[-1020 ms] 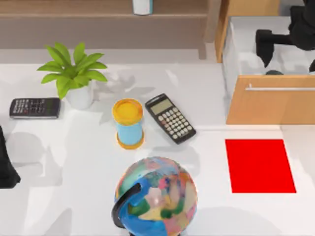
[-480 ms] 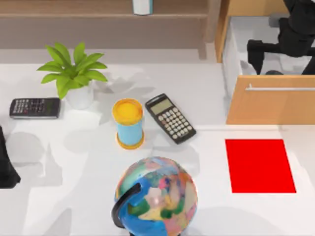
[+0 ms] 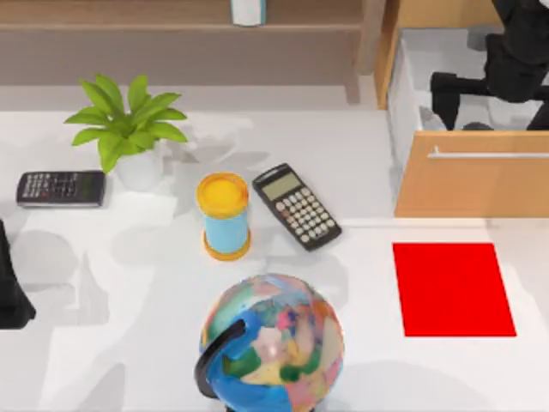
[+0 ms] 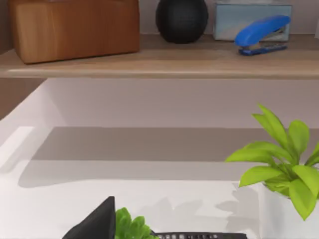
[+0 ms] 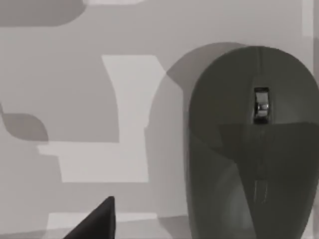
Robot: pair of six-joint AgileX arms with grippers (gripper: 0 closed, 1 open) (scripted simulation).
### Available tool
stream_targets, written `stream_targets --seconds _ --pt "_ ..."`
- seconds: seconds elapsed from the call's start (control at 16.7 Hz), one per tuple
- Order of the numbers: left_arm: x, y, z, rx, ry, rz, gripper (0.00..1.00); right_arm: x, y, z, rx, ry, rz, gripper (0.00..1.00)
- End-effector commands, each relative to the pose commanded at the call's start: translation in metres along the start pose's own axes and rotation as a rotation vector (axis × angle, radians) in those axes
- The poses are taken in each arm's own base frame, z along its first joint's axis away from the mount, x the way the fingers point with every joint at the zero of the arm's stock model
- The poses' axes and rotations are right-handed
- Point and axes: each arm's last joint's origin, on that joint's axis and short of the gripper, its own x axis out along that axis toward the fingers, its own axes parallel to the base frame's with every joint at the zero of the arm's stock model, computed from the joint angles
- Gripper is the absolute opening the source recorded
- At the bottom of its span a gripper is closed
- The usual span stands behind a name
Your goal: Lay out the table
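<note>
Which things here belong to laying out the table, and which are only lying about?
Belong to the job:
- table
- red mat
- dark mouse in the open drawer
- right gripper, above the drawer

Likely just lying about:
- globe
- two calculators
- potted plant
- yellow-lidded jar
- left gripper, parked at the table's left edge

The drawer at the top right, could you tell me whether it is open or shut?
Open: the drawer front stands forward, exposing its white inside.
</note>
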Motion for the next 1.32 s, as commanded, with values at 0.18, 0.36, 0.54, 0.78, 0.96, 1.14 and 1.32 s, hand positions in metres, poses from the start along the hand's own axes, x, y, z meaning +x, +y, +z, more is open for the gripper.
stream_targets --seconds 0.18,0.36,0.54,0.78,0.96,1.14,1.32 --pt "0.0 0.0 0.0 0.0 0.0 0.0 1.0 0.003 0.0 -0.001 0.0 0.0 0.0 1.0" --pt "0.0 0.0 0.0 0.0 0.0 0.0 1.0 0.008 0.0 -0.002 0.0 0.0 0.0 1.0" --pt "0.0 0.0 0.0 0.0 0.0 0.0 1.0 0.015 0.001 -0.001 0.0 -0.002 -0.001 1.0" --pt "0.0 0.0 0.0 0.0 0.0 0.0 1.0 0.027 0.002 0.002 0.0 0.001 0.0 1.0" --pt "0.0 0.0 0.0 0.0 0.0 0.0 1.0 0.027 0.002 0.002 0.0 0.001 0.0 1.0" --pt "0.0 0.0 0.0 0.0 0.0 0.0 1.0 0.027 0.002 0.002 0.0 0.001 0.0 0.77" --pt "0.0 0.0 0.0 0.0 0.0 0.0 1.0 0.027 0.002 0.002 0.0 0.001 0.0 0.55"
